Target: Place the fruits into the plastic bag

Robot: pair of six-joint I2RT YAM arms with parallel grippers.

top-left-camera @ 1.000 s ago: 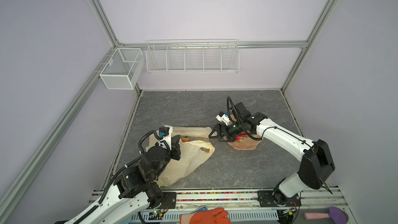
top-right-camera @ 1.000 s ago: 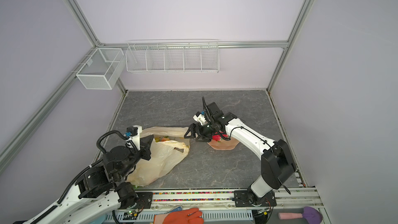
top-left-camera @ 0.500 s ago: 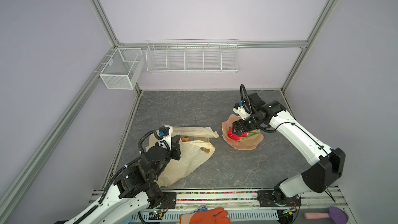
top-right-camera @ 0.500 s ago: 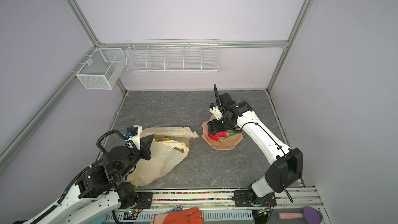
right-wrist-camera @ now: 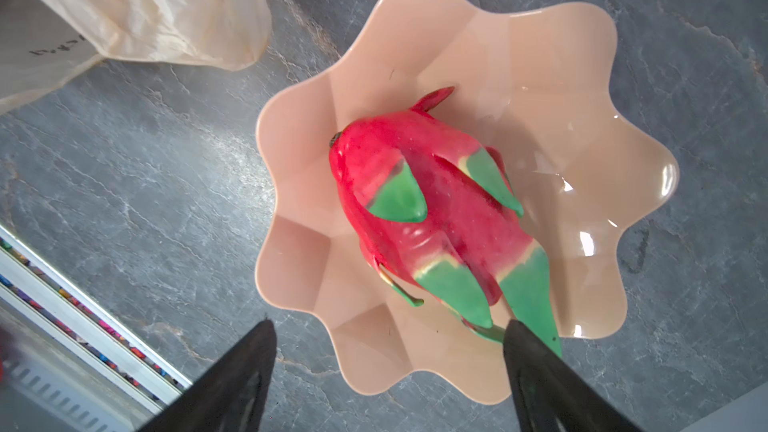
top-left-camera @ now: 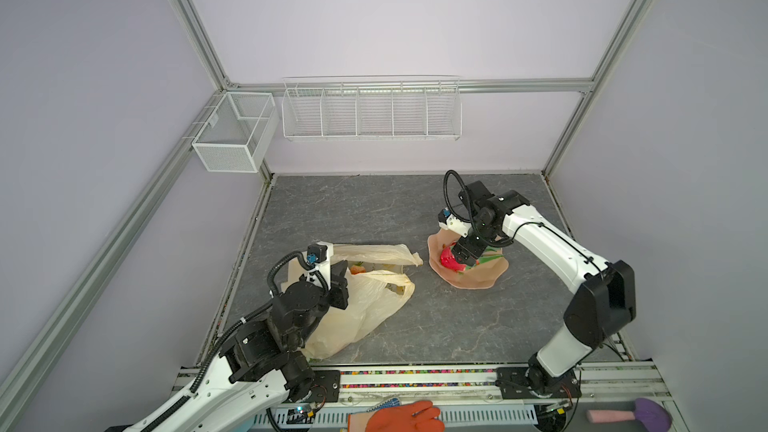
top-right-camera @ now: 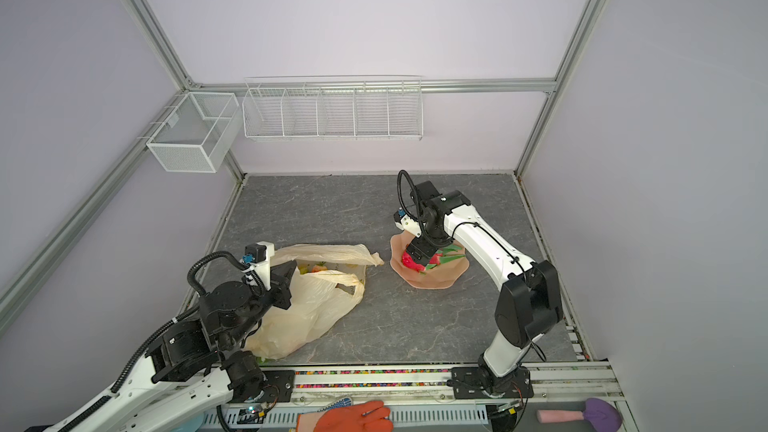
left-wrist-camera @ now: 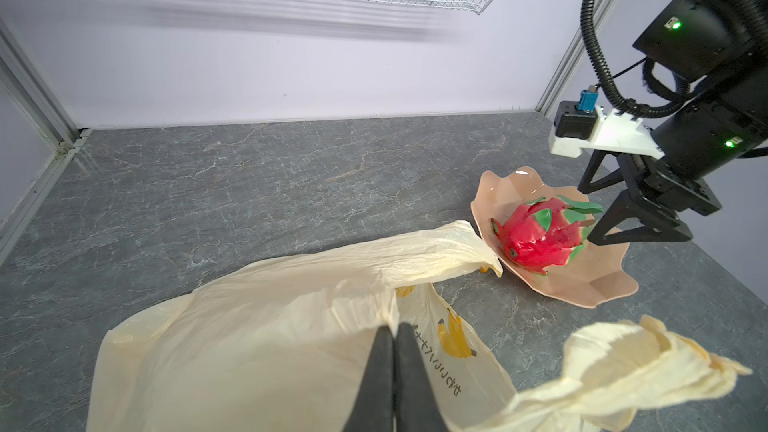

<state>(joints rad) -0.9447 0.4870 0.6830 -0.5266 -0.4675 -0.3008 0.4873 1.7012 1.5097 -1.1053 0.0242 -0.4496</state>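
Nearest me, my left end effector [left-wrist-camera: 394, 338] stays pinched on the bag [left-wrist-camera: 270, 326] rim. Farther out, my right end effector [right-wrist-camera: 387, 324] has swung back from the bag. Its jaws stand apart over the dragon fruit [right-wrist-camera: 415, 201] on the plate [right-wrist-camera: 540, 76], likely my next pick.

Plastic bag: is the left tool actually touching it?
Touching. The left wrist view shows the left tool shut, with the rim of the plastic bag gathered between its tips.
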